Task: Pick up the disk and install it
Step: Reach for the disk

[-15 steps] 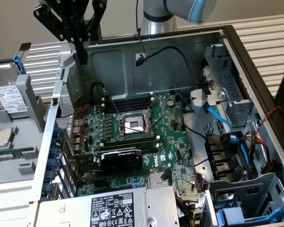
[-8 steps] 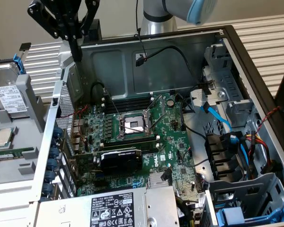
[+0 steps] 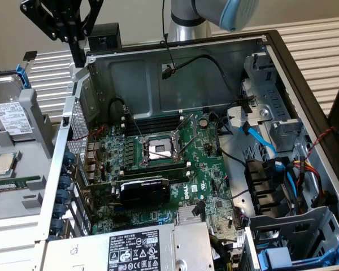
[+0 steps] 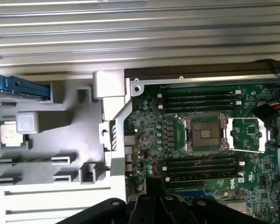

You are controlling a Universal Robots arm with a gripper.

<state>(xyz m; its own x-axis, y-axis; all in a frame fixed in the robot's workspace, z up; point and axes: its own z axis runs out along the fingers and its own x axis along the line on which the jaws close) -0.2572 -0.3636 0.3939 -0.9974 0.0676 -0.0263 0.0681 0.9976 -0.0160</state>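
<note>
The disk (image 3: 12, 119), a grey drive with a white barcode label in a blue carrier frame, lies in a grey parts tray (image 3: 22, 197) at the exterior view's left, outside the computer case. Its blue carrier edge (image 4: 19, 87) appears in the wrist view. My black gripper (image 3: 78, 56) hangs above the case's rear corner, to the right of the disk and well above it. It is shut with nothing in it. In the wrist view the gripper (image 4: 152, 189) hovers over the motherboard's edge beside the tray.
The open case holds a green motherboard (image 3: 158, 169) with a bare processor socket (image 4: 205, 133), a black card (image 3: 146, 189) and a silver power supply (image 3: 152, 251). Drive bays with blue and black cables (image 3: 282, 169) sit at the exterior view's right. A square processor chip (image 3: 3, 164) lies in the tray.
</note>
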